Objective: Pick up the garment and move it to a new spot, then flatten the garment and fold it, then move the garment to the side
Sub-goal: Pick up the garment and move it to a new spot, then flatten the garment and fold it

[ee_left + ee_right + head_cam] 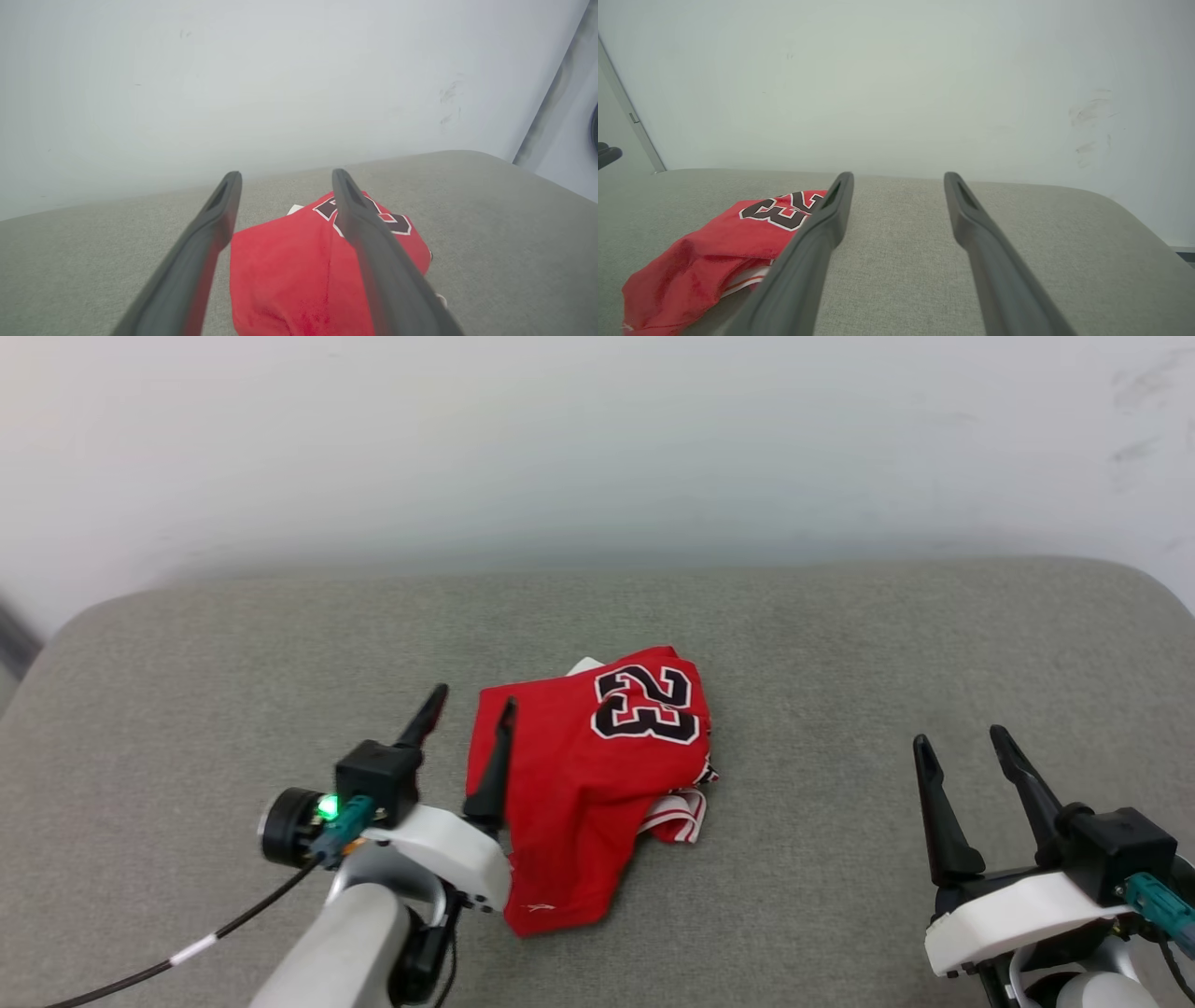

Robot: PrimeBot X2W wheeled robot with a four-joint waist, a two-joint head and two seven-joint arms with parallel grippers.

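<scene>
Left gripper [473,698] stands open over the near-left part of the garment [579,784], holding nothing: in the head view one dark finger lies across the garment's left edge and the other over bare cushion [840,644] just to the left of the garment. The finger over the cloth does not touch it. From the left wrist view the same spread shows, with one finger crossing the garment's number and the other off its left side. A green light [327,807] glows on that wrist, and a dark cable [187,952] trails away on the side farther from the garment.

The right gripper [960,735] is well to the right of the garment, its fingers parted and empty (only grey cushion lies between them in the right wrist view).

The garment lies bunched and creased on the grey cushion. It is red, with a black, white-edged "23" [646,703] on its far part. A bit of white cloth [585,665] peeks out at its far edge, and red-and-white striped trim [680,816] shows at its near-right side. A pale wall [597,448] rises beyond the garment.
</scene>
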